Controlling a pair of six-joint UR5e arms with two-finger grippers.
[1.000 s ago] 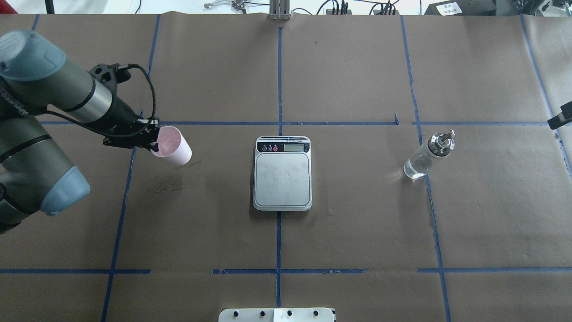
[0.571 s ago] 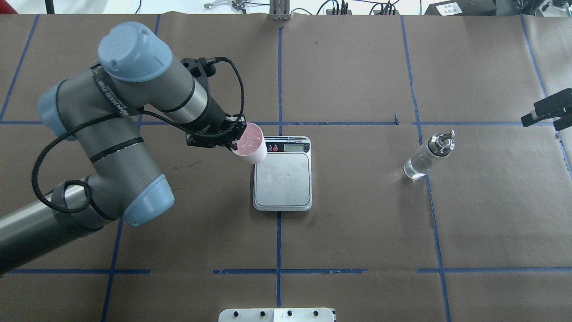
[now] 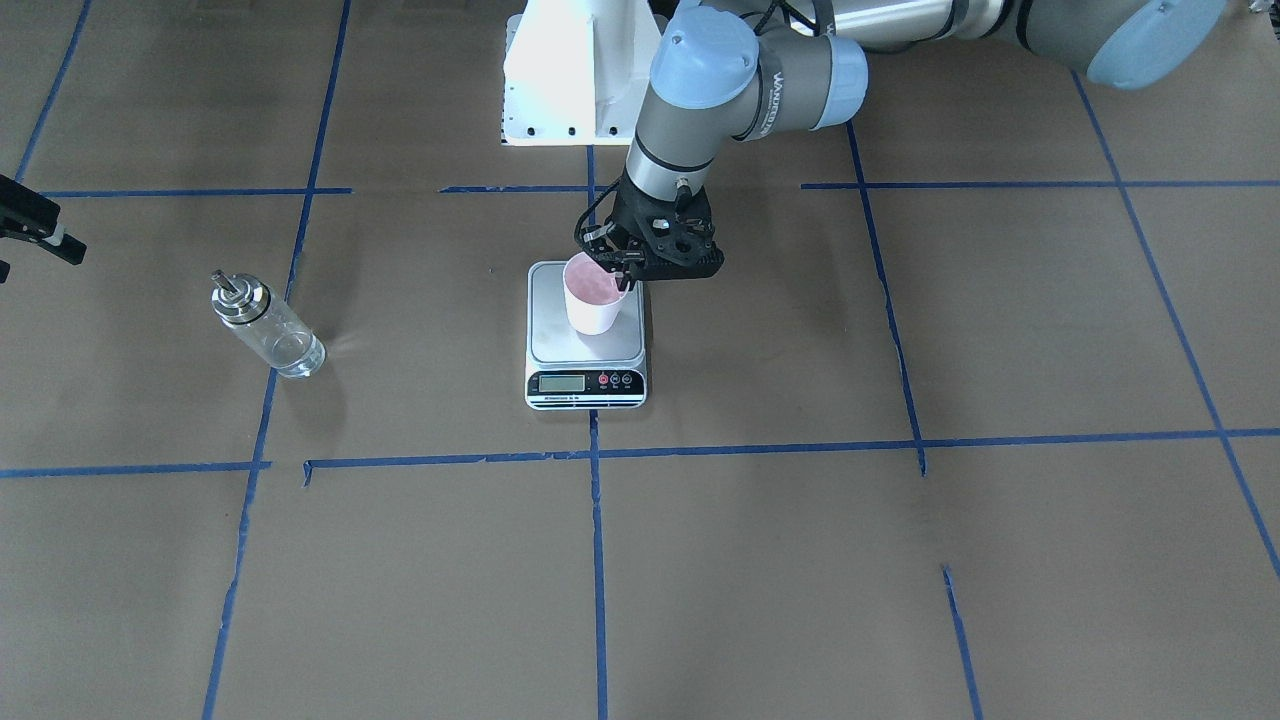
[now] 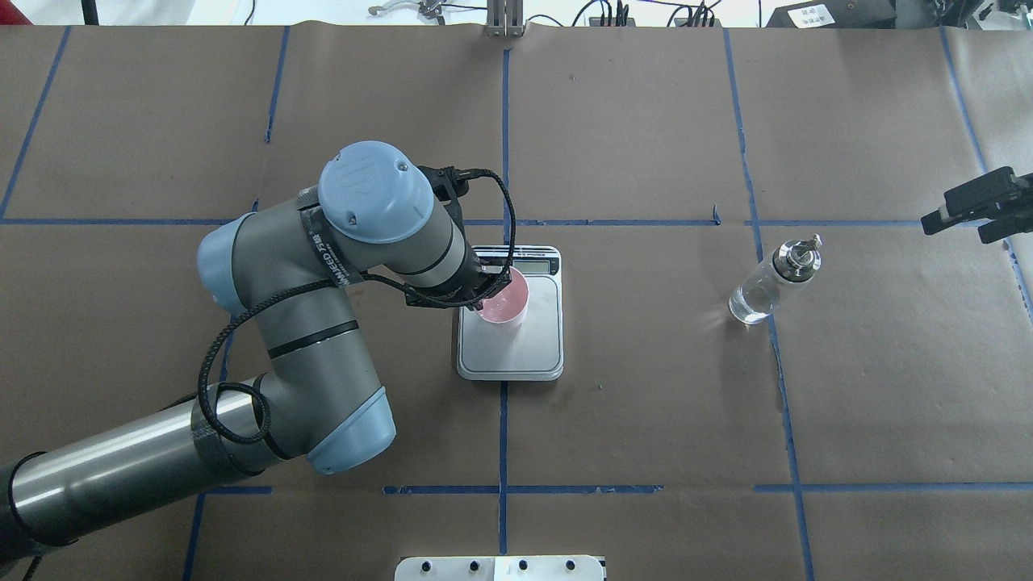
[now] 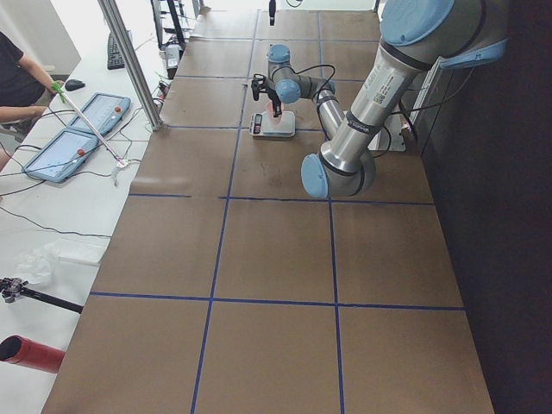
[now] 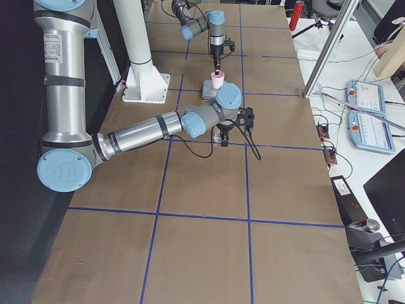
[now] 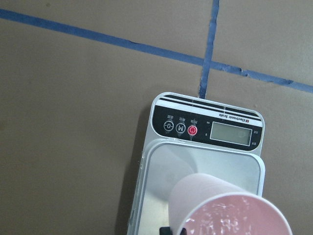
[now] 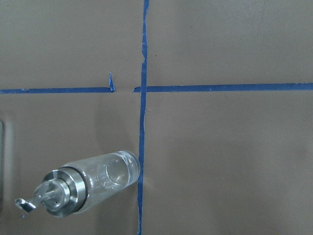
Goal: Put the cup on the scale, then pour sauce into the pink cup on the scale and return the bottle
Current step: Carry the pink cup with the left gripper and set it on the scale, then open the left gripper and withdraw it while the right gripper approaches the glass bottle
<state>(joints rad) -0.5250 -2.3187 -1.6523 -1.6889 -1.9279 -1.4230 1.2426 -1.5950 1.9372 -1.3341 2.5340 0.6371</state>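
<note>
The cup [image 4: 508, 303], white outside and pink inside, is upright and low over the back half of the scale's steel platform [image 4: 516, 351]. I cannot tell whether its base touches. My left gripper [image 4: 489, 294] is shut on the cup's rim on its left side. The same shows in the front view: gripper [image 3: 622, 268], cup [image 3: 592, 298], scale [image 3: 598, 350]. The left wrist view shows the cup [image 7: 230, 210] above the scale [image 7: 205, 128]. The bottle [image 4: 771, 282] stands upright to the right, also seen in the front view [image 3: 268, 330] and the right wrist view [image 8: 93, 183]. My right gripper [image 4: 978, 214] is open and empty, high and right of the bottle.
The table is covered in brown paper with a grid of blue tape lines [image 4: 503, 436]. The white robot base plate [image 4: 500, 567] sits at the near edge. A metal post [image 4: 504, 20] stands at the far edge. Tablets [image 5: 86, 129] lie on a side table.
My left arm has carried the cup rightward from the left of the table to over the scale platform. My right gripper has come further into view from the right edge.
</note>
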